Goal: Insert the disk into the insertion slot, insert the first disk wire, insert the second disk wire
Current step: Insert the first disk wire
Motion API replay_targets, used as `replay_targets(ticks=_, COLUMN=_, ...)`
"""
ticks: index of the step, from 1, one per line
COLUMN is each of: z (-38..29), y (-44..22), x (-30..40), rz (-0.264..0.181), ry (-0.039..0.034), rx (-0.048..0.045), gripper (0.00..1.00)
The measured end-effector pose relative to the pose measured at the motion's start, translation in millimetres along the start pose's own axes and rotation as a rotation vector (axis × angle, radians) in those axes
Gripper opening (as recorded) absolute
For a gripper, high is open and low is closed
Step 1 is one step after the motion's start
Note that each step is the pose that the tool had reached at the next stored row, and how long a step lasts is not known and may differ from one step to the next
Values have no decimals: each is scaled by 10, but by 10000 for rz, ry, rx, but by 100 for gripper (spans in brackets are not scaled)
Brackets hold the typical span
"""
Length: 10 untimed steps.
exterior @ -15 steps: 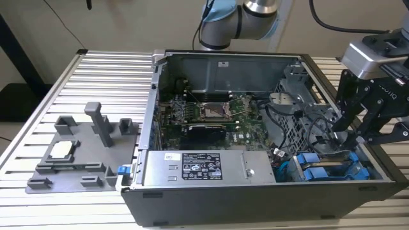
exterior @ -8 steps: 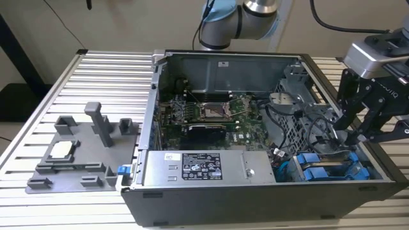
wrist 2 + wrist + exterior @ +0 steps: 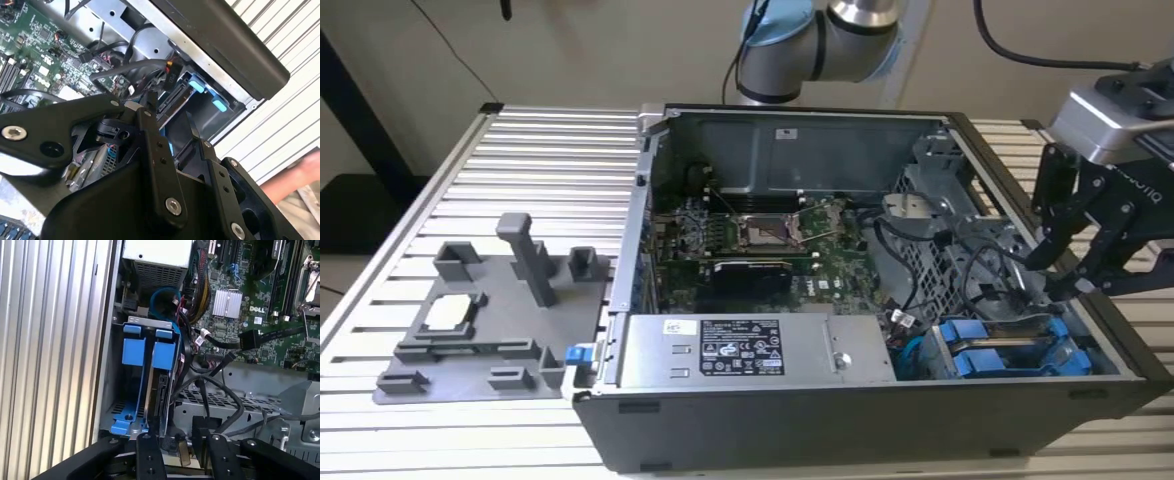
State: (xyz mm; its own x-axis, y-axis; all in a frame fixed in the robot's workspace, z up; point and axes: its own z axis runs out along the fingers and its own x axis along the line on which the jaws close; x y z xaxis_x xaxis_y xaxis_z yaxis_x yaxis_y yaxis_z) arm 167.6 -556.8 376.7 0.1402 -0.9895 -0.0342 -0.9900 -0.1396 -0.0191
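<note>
While the gripper (image 3: 1074,275) hangs over the right-hand end of the open computer case (image 3: 881,440) in the exterior view, I read its jaws as standing apart at a middling width. Both wrist views show the two black fingers (image 3: 149,457) with a gap between them, and I can make out nothing clamped there. The disk (image 3: 161,392) is seated in the insertion slot (image 3: 166,324), at the lower right of the exterior view, so that first step looks done to me. It stands on edge beside the other blue carrier (image 3: 134,351). That carrier is on the case-wall side; the disk is on the side of the cables and the motherboard (image 3: 260,300).

What matters is the line-up. The disk lies straight ahead of the gripper, its long axis running away from the fingertips toward its blue front tab (image 3: 163,355). Its near end comes just beside one finger rather than in the middle of the gap. A black flat connector (image 3: 248,340) lies loose on its cable over the motherboard, well apart from the disk's near end and off to the cable side of the gripper. I judge neither wire plugged in, though the fingers partly hide the disk's near end.
</note>
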Motion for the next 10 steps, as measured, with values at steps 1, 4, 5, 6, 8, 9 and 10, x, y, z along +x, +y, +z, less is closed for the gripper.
replay_targets(ticks=1, z=1, y=-21, x=1, rz=-18, ry=-1, rx=0, gripper=40)
replay_targets(ticks=4, z=6, y=-87, x=3, rz=-67, ry=-3, rx=-2, gripper=40)
replay_targets(ticks=5, z=10, y=-106, x=-1, rz=-82, ry=-5, rx=-3, gripper=40)
replay_targets(ticks=6, z=15, y=-119, x=-6, rz=-102, ry=-5, rx=-3, gripper=40)
replay_targets(ticks=8, z=24, y=-137, x=-11, rz=-174, ry=-5, rx=-5, gripper=40)
replay_targets(ticks=9, z=30, y=-142, x=-16, rz=-218, ry=-5, rx=-7, gripper=40)
replay_targets(ticks=10, z=37, y=-146, x=-22, rz=-262, ry=-6, rx=-8, gripper=40)
